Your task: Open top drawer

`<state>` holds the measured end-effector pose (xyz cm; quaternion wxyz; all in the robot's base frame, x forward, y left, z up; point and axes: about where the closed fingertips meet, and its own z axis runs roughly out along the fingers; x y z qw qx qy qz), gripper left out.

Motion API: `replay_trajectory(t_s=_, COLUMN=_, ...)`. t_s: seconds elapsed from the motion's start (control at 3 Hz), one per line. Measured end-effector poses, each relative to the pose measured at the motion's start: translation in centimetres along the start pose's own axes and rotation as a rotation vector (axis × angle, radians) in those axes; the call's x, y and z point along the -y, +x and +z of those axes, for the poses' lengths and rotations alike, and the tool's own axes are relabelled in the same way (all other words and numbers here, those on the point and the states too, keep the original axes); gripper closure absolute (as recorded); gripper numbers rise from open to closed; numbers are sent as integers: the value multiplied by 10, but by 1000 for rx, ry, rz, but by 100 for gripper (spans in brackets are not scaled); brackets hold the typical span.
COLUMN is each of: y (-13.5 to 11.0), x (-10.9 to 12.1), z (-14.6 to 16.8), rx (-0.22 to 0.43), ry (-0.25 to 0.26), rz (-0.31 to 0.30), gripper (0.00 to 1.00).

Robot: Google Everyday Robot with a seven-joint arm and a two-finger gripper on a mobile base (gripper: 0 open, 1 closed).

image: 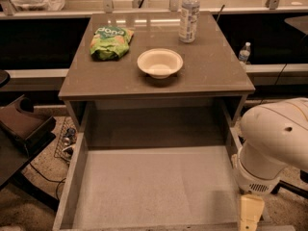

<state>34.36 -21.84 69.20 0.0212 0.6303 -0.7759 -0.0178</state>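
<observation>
The top drawer (77,177) stands pulled far out from under the grey-brown counter, and its large pale-grey interior box lies open to view with nothing in it. Its front panel and handle are cut off at the bottom edge. My white arm (274,143) hangs at the drawer's front right corner. The gripper (251,214) is a pale yellowish part pointing down beside the right wall, mostly cut off by the bottom edge.
On the counter (211,76) stand a white bowl (160,63), a green chip bag (110,42) and a water bottle (189,14). A small bottle (244,52) stands on a ledge at right. A dark chair (21,124) and cables lie left.
</observation>
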Motion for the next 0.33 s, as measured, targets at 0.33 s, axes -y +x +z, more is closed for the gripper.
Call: replay_trajectory(t_s=0.33, y=0, x=0, z=0, rx=0, ry=0, rz=0, gripper=0)
